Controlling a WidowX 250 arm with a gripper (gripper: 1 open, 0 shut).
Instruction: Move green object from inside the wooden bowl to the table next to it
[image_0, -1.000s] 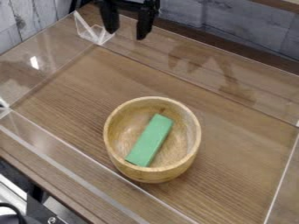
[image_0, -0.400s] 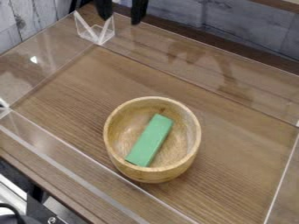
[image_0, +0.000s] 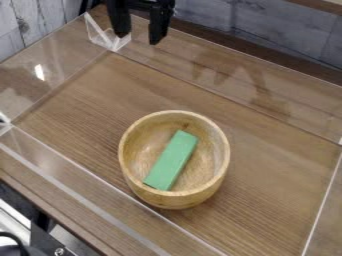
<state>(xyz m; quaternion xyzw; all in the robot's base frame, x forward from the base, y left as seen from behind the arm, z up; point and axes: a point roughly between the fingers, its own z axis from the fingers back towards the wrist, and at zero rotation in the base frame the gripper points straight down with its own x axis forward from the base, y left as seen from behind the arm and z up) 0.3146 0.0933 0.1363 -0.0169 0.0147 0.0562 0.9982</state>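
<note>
Gripper (image_0: 139, 32) hangs at the top edge of the single camera view, over the far left corner of the table (image_0: 267, 140), with its 2 dark fingers pointing straight down and standing spread apart. Nothing is between them, so it is released and carrying nothing. Only the lower part of the hand shows; the rest is cut off by the top of the picture.

Below and toward the near edge sits the wooden bowl (image_0: 131, 150), round and shallow, resting on the table roughly midway between the left and right clear walls. The green block (image_0: 171, 160) lies flat inside it, on the bowl's floor, roughly at the bowl's middle. Its long axis runs on a diagonal, from the near-left end up to the far-right end, and it takes up about half the bowl's width.

The relation that matters: the block lies well apart from the gripper, toward the near edge and a little to the right of it, and lower down inside the rim. To pick it up, the fingers would probably need to close across the block's short side, which means lining them up square to that diagonal. The bowl's thick rim leaves limited room at either end of the block, so a grasp near its middle looks safest.

Bare wood lies on every side of the bowl, with the widest stretch on the right. The task looks not yet begun, since the block is inside the bowl.
</note>
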